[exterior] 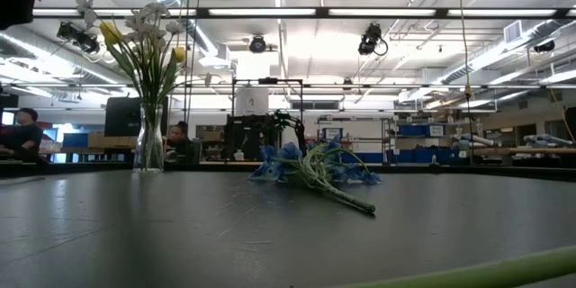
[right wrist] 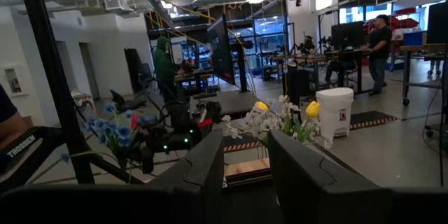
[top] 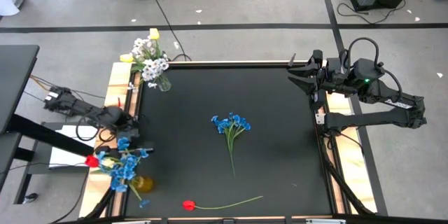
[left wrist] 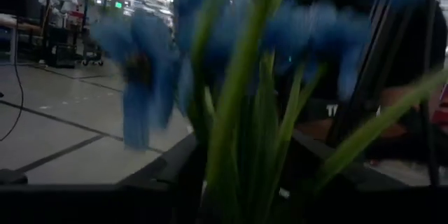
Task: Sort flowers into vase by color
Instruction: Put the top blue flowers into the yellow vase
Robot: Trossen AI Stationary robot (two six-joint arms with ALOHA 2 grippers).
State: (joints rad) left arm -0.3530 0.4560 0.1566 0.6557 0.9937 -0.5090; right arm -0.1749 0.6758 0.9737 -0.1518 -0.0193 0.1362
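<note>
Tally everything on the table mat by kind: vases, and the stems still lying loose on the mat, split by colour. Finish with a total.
Vases: 2, the clear vase with white and yellow flowers, and the amber vase with blue and red flowers
Loose blue stems: 1, the blue blossom stem mid-mat
Loose red stems: 1, the red tulip at the near edge
Total: 4

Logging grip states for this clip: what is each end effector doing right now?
Left end effector: around the stems of the blue artificial blossom cluster in the amber vase; grip cannot be told.
Right end effector: open, holding nothing, parked at the table's far right corner.
</note>
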